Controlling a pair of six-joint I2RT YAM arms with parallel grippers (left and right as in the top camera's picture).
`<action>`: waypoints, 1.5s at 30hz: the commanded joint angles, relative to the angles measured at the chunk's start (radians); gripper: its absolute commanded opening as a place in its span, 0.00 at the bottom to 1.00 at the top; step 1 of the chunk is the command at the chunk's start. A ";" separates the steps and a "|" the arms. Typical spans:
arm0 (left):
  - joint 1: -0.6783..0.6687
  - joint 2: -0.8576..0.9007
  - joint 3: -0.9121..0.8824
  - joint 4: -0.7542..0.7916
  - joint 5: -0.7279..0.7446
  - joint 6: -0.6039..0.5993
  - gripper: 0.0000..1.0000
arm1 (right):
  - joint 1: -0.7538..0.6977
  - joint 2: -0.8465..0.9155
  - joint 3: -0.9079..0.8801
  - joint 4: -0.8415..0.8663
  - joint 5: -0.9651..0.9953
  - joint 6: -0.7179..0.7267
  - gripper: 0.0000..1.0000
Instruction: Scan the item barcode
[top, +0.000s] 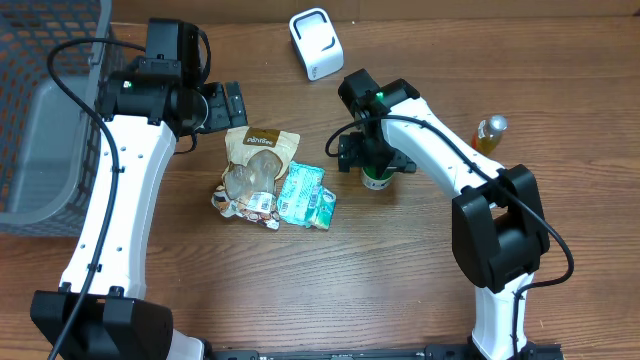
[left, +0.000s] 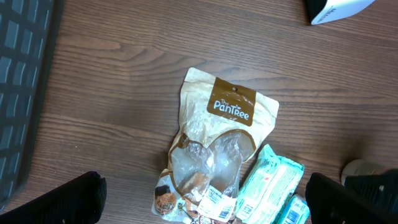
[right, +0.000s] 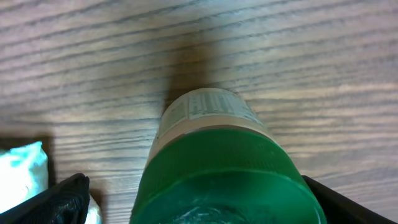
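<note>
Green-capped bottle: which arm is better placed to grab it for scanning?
Right, I'd say. The right end effector is over the green-capped bottle, jaws open either side of it; the left end effector is over the PanTree pouch.

We find the green-capped bottle (right: 224, 180) cut off at the lower edge, its label print unreadable; overhead, the right gripper (top: 372, 165) covers most of it.

The right hand (top: 372, 158) hangs over a green-topped jar (top: 377, 181) on the table (top: 400, 285), a teal packet (top: 305, 195) and tan bag (top: 258, 158) nearby, a white scanner (top: 316, 43) farther off.
</note>
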 joint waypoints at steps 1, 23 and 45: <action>-0.002 0.003 0.009 0.004 0.007 -0.006 1.00 | -0.003 -0.015 -0.005 0.007 0.000 0.137 1.00; -0.002 0.003 0.009 0.004 0.007 -0.006 1.00 | -0.003 -0.014 -0.015 0.048 0.102 0.179 0.95; -0.002 0.003 0.009 0.004 0.007 -0.006 1.00 | -0.003 -0.015 -0.068 0.042 0.086 0.071 0.60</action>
